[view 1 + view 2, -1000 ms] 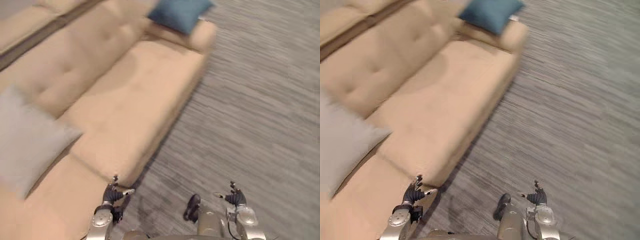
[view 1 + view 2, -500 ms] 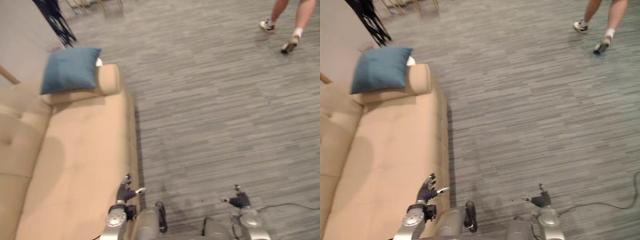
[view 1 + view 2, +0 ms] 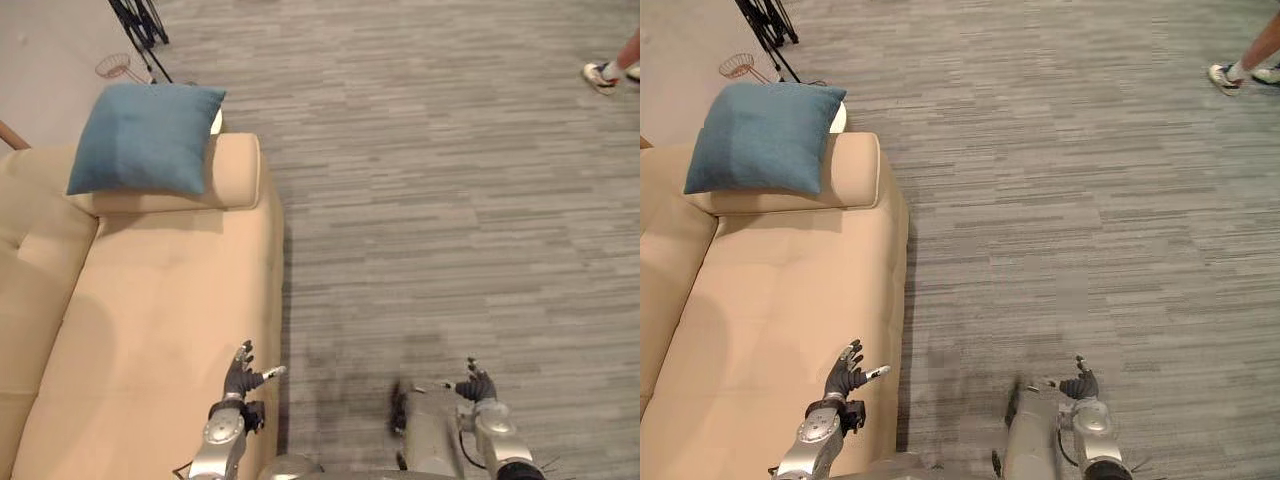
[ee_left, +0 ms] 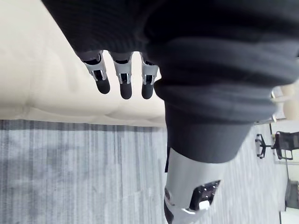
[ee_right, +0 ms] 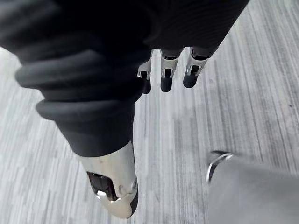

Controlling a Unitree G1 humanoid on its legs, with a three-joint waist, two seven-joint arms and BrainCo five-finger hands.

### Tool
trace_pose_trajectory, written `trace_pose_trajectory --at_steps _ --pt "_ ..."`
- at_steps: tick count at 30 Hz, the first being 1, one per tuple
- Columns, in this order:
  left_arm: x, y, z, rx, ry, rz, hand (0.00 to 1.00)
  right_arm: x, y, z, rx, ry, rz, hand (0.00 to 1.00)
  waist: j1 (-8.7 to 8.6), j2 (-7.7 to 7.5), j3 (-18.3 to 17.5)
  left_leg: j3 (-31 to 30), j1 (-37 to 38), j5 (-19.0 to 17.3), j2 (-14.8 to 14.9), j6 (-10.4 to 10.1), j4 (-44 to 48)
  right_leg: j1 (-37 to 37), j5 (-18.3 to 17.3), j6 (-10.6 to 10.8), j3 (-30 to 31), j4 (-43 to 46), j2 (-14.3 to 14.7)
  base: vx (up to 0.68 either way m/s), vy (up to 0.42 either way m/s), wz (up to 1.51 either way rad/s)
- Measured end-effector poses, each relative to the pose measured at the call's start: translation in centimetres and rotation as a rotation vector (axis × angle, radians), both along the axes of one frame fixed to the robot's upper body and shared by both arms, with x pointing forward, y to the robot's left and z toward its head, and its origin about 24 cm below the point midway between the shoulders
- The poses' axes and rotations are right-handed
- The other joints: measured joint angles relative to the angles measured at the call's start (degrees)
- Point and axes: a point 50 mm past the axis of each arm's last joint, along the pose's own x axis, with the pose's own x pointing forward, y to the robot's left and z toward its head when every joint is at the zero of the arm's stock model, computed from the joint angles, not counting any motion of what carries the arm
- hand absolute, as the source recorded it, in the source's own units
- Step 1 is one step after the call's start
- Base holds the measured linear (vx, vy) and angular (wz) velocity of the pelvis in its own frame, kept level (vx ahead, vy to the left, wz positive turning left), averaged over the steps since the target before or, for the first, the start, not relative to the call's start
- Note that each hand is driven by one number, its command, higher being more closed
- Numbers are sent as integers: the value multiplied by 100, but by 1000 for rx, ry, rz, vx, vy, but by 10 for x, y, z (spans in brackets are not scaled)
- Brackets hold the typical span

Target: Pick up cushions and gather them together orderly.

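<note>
A blue cushion leans on the round armrest at the far end of the beige sofa. My left hand hovers low over the sofa seat's front edge, far from the cushion, fingers straight and holding nothing. My right hand hangs over the grey floor at the lower right, its fingers relaxed and empty.
Grey striped carpet stretches to the right of the sofa. A person's shoe shows at the far right. A black stand and a small wire basket sit on the floor beyond the armrest.
The camera has swung right along the sofa: the grey cushion has left the view and the blue cushion sits nearer. The person has walked toward the right edge. Both hands stay low and empty.
</note>
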Motion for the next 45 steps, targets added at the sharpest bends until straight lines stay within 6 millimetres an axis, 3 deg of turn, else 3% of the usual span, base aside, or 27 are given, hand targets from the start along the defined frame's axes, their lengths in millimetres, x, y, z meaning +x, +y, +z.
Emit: trace_pose_trajectory --at_steps 1,2,3,4,5,6,8,11,13,14,15,16,18,20,21,23,25,26,29,31,34,36,37,39,42,44,45 --pt "-5 5 -3 16 22 13 0 -10 -2 -4 -1 32 -11 0 -88 -96 -61 -247 114 -144 12 -224 202 91 1150 -127 266 -62 -24 808 -326 71" --pt "-5 -8 -9 -12 45 11 0 -8 -10 -2 -14 33 -29 0 -85 229 -131 -349 -92 52 333 -381 710 -160 669 -332 102 755 189 778 -315 68" --pt "-4 -10 -9 -17 43 7 0 -5 -11 1 -17 20 -33 0 -122 227 -130 -392 -212 245 360 -473 957 -165 403 -283 28 950 163 728 -284 33" --pt "-1 -16 -8 -31 35 1 0 -1 -12 4 -19 0 -31 0 -126 230 -120 -443 -499 814 403 -468 1688 -94 39 -359 -90 1261 142 606 -246 50" --pt "2 -25 -7 -58 27 1 0 0 -7 6 -14 -17 -16 0 -84 216 -79 -421 -1020 2019 533 -532 2866 329 -289 -457 -221 1258 95 605 -244 44" --pt "2 -28 -7 -67 26 1 0 2 -3 6 -3 -27 -12 0 -69 190 -60 -377 -1232 2433 660 -507 3375 573 -368 -479 -294 1162 103 589 -196 46" --pt "2 -31 -6 -81 20 -15 0 8 5 11 20 -82 -15 0 104 115 36 144 -2186 1380 1030 -41 4938 1599 -563 -570 -442 651 192 515 -132 16" --pt "-2 -29 -4 -80 10 -8 0 13 6 16 17 -120 -9 0 281 95 43 473 -3063 727 687 31 3781 2269 -712 -411 -460 70 123 412 -32 0" --pt "-5 -28 -6 -79 22 -5 0 14 1 17 7 -123 -16 0 382 144 71 571 -3317 736 461 10 2632 2476 -856 -324 -443 -26 81 374 114 -3" --pt "-15 -28 -11 -84 49 6 0 6 -4 13 2 -93 -35 0 395 301 8 700 -3115 1353 328 -357 729 2711 -1043 -167 -462 -106 175 393 152 -5" --pt "-17 -26 -12 -79 60 9 0 4 -3 10 8 -76 -43 0 417 308 33 782 -3025 1556 312 178 670 2837 -1116 -111 -437 -110 192 440 153 4" --pt "-20 -22 -14 -71 71 16 0 2 3 4 30 -49 -41 0 443 82 -1 1033 -2860 1491 121 164 492 2960 -1161 -103 -328 -201 2 361 117 14" --pt "-19 -15 -12 -62 64 42 0 4 -2 6 16 -54 -43 0 455 -3 -38 1148 -3070 1097 96 475 1016 2980 -1199 3 -321 -232 -105 518 194 17" --pt "-24 -16 -15 -78 75 67 0 4 -4 5 9 -40 -40 0 524 -5 -37 1227 -3035 563 111 682 1548 2920 -1436 384 -261 596 -238 479 254 21" --pt "-30 -17 -17 -80 93 59 0 -3 -4 1 6 -15 -41 0 482 -98 -78 1066 -2635 261 -143 680 1505 2452 -1431 937 -75 2335 -528 323 182 51" --pt "-36 -14 -19 -69 110 57 0 -13 -2 -3 11 12 -43 0 375 -162 -122 796 -2259 133 -389 791 1470 1843 -1058 1092 174 4026 -672 441 134 85" --pt "-41 -8 -21 -47 125 61 0 -27 0 -10 22 54 -54 0 353 -226 -162 414 -1787 8 -632 866 1306 1400 -1361 851 -243 4890 -950 606 62 113" --pt "-42 -8 -21 -47 128 64 0 -30 0 -11 23 65 -57 0 346 -196 -195 157 -1583 6 -703 871 1142 1157 -1568 483 -587 4692 -999 473 11 99" --pt "-37 -3 -19 -35 115 68 0 -31 -1 -11 20 66 -57 0 297 -76 -197 -506 -1213 24 -661 831 850 708 -1665 226 -500 2907 -404 446 -59 116" --pt "-30 -5 -17 -38 98 62 0 -31 -2 -11 21 63 -60 0 218 -51 -184 -988 -1118 -40 -615 683 893 581 -1317 219 255 1610 48 438 -187 149" --pt "-12 -8 -10 -44 52 52 0 -40 -1 -10 34 49 -93 0 175 -215 -169 -1631 -1254 -300 -627 242 1432 735 -71 537 1688 288 308 407 -342 195" --pt "-2 -25 -5 -91 20 55 0 -41 -4 -7 41 25 -134 0 205 -106 -167 -1773 -1292 -176 -390 -8 1546 786 -331 225 1091 959 277 411 -499 216" --pt "0 -31 -4 -110 9 60 0 -36 -5 3 47 -46 -166 0 200 -123 -159 -1849 -1291 -65 -237 -173 1520 786 -779 27 665 1588 145 259 -367 211" --pt "0 -32 -3 -116 5 68 0 -30 -5 10 47 -101 -168 0 193 -74 -189 -1832 -1309 -14 -2 -228 1518 961 -1076 -151 124 1879 58 175 -282 190" --pt "1 -29 0 -136 -13 107 0 -23 0 17 76 -182 -200 0 220 -157 -187 -714 -1660 398 581 -244 1569 1443 -1222 -329 -758 1652 -70 97 -321 190" --pt "-3 -27 -2 -136 -1 118 0 -22 2 18 101 -205 -235 0 250 -164 -193 925 -1801 469 1033 -154 1463 1744 -1257 -389 -1197 1279 -51 19 -175 147" --pt "-4 -27 -3 -134 3 117 0 -22 1 18 101 -204 -238 0 247 -164 -193 1153 -1793 485 1067 -148 1376 1766 -1256 -388 -1221 1230 -46 -22 -69 110"
